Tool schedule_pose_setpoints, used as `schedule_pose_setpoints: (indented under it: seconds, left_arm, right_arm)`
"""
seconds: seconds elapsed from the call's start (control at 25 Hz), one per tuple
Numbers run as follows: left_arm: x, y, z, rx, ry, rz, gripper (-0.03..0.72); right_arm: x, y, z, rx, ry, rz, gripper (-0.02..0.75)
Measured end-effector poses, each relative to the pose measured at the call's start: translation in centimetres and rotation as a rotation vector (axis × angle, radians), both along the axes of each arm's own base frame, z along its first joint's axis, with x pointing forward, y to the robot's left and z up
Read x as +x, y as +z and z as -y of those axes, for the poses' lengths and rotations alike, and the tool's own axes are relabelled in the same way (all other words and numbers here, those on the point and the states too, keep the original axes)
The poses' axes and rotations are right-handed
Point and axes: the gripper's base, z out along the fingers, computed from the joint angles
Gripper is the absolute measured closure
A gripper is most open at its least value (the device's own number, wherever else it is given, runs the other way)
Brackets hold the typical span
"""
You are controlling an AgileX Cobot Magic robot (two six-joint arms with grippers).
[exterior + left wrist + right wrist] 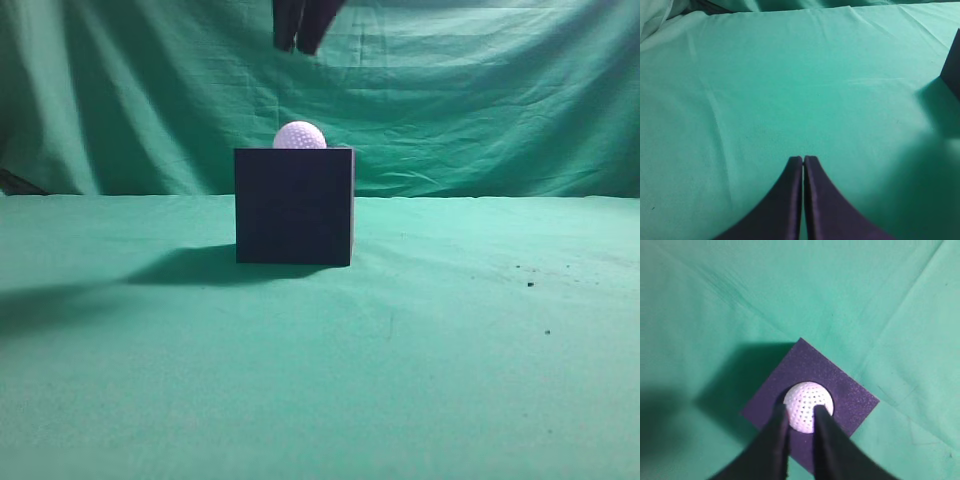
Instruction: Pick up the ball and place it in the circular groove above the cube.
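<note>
The white dimpled ball (300,136) sits in the round groove on top of the dark cube (294,205) in the middle of the table. My right gripper (297,48) hangs well above the ball, open and empty. In the right wrist view its two fingers (800,412) are spread apart, looking down on the ball (807,397) and the cube's top (850,395). My left gripper (803,158) is shut and empty over bare green cloth. A corner of the cube (954,65) shows at the right edge of the left wrist view.
Green cloth (450,350) covers the table and hangs as a backdrop (500,90). The cube casts a shadow (185,266) to its left. A few dark specks (529,284) lie on the cloth at right.
</note>
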Motion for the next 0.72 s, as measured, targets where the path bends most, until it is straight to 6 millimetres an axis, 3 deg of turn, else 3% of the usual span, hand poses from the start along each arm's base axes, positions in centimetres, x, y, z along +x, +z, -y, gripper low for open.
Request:
schedule_pose_setpoints:
  seconds: [0.12, 0.28, 0.44, 0.6, 0.72]
  left_arm:
    - [0.0, 0.0, 0.0, 0.0, 0.0, 0.0, 0.688]
    - [0.0, 0.0, 0.0, 0.0, 0.0, 0.0, 0.688]
    - [0.0, 0.0, 0.0, 0.0, 0.0, 0.0, 0.688]
    - [0.0, 0.0, 0.0, 0.0, 0.0, 0.0, 0.688]
    - [0.0, 0.0, 0.0, 0.0, 0.0, 0.0, 0.688]
  right_arm:
    - [-0.5, 1.7, 0.3, 0.019, -0.004, 0.017, 0.738]
    - [-2.0, 5.2, 1.5, 0.077, -0.039, 0.063, 0.738]
    - [-4.9, 9.5, 3.8, 0.138, -0.053, 0.129, 0.738]
    - [-8.6, 11.5, 7.1, 0.127, -0.064, 0.171, 0.738]
    - [-11.5, 11.5, 9.5, 0.108, -0.067, 0.171, 0.738]
